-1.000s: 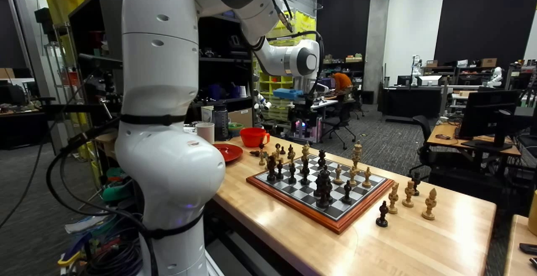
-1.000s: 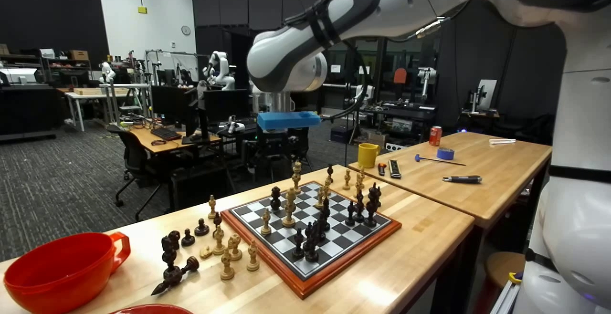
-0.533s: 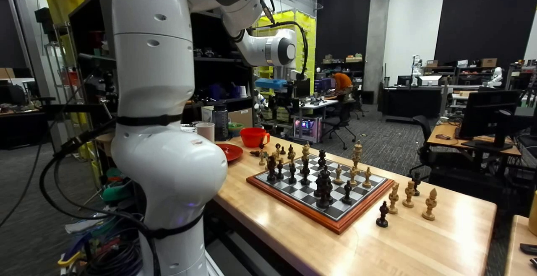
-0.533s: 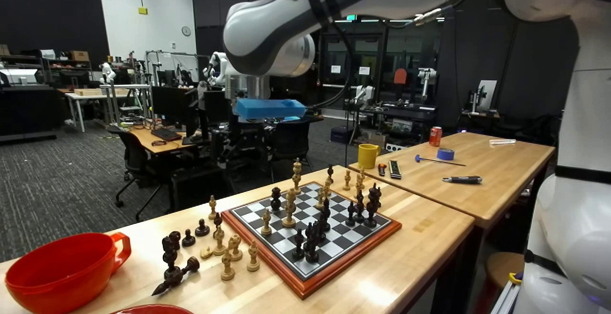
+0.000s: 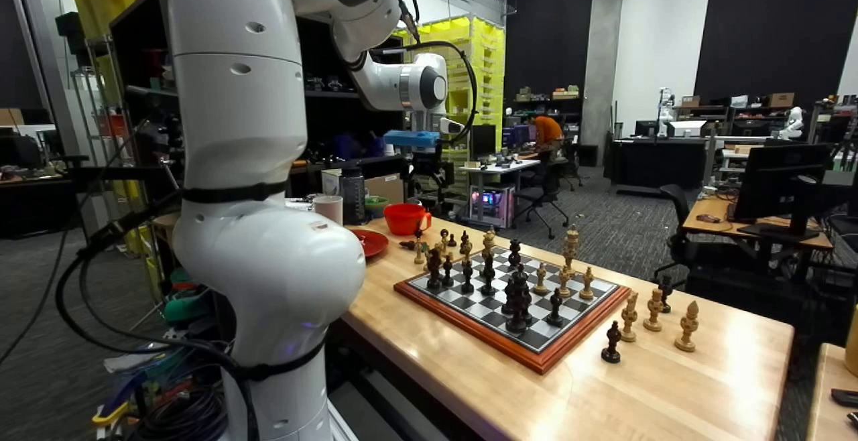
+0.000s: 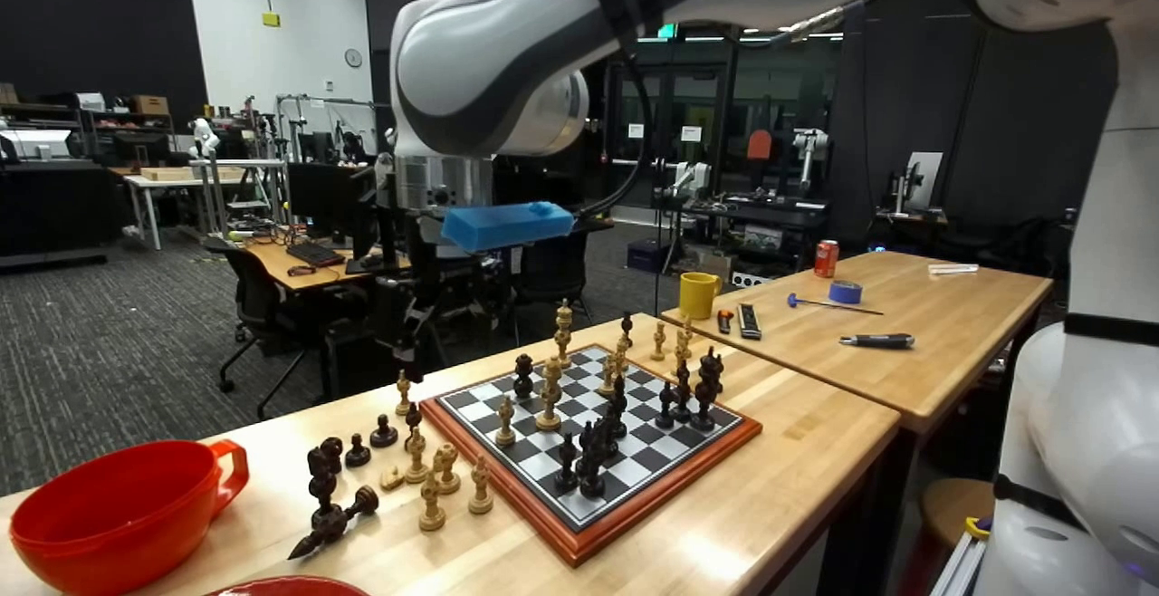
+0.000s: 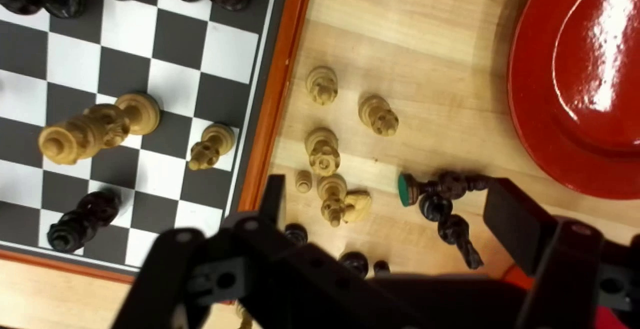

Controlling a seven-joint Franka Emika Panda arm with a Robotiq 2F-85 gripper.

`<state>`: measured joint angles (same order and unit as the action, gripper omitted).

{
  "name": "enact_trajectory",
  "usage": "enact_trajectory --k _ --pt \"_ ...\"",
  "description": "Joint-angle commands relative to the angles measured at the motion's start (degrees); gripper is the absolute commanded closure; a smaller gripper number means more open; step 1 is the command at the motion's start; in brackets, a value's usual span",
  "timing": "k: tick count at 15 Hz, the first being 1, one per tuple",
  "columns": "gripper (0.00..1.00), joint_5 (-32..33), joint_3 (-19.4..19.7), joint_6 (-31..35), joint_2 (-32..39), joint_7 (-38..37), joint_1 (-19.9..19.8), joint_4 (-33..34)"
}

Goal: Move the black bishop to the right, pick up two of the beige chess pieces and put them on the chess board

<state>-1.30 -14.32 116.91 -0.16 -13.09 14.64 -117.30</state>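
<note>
The gripper (image 7: 395,209) is released, its fingers (image 7: 520,224) spread wide in the wrist view, and it hangs in the air above the table (image 6: 815,424). Closest beneath it are loose beige chess pieces (image 7: 322,151), on the strip between the chess board (image 7: 272,104) and a red plate (image 7: 590,134). One of them shows in the gap between the fingers, upright on the tabletop below, with a toppled light piece (image 7: 357,206) touching it or just beside it; I cannot tell which. Also down there, a toppled black piece (image 7: 450,185) is partly hidden by a finger, and an upright black piece (image 7: 454,229) stands just beside it. A red bowl (image 6: 118,523) stands along the long edge away from the arm (image 5: 268,260).

Next comes the chess board, closer to that same long edge than to the arm-side one. A tall beige piece (image 6: 548,394) and a small beige piece (image 6: 504,422) stand on it, with black pieces (image 6: 590,469) toward the arm-side edge.

Farther off, between the chess board and the table's end edge, three more beige pieces (image 5: 653,310) stand toward the far corner. Past that end, a second table (image 6: 978,324) carries a yellow mug (image 6: 697,295), a red can (image 6: 826,259) and a roll of blue tape (image 6: 846,297).
</note>
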Motion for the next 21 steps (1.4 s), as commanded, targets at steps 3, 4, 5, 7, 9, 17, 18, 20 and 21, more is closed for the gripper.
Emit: enact_trajectory --k 3,4,5,7,9,17,18,20,21 --pt "0.0 -0.59 -0.47 0.81 -2.71 5.65 0.08 -6.12" --pt "0.0 -0.51 -0.46 0.76 -2.57 6.33 0.07 -6.64" --pt "0.0 -0.75 -0.47 0.94 -2.42 7.44 0.09 -7.23" --pt "0.0 -0.71 -0.55 1.49 -1.9 10.18 0.19 -8.16" --pt "0.0 -0.58 -0.6 2.14 -0.89 12.67 0.24 -8.47" --pt "0.0 -0.04 -0.37 1.95 1.02 12.16 0.01 -7.8" --pt "0.0 0.46 -0.32 1.9 1.73 11.89 -0.01 -7.3" --pt "0.0 1.19 -0.46 2.42 3.26 11.66 0.18 -6.64" --pt "0.0 1.57 -0.52 2.64 4.18 11.69 0.27 -6.31"
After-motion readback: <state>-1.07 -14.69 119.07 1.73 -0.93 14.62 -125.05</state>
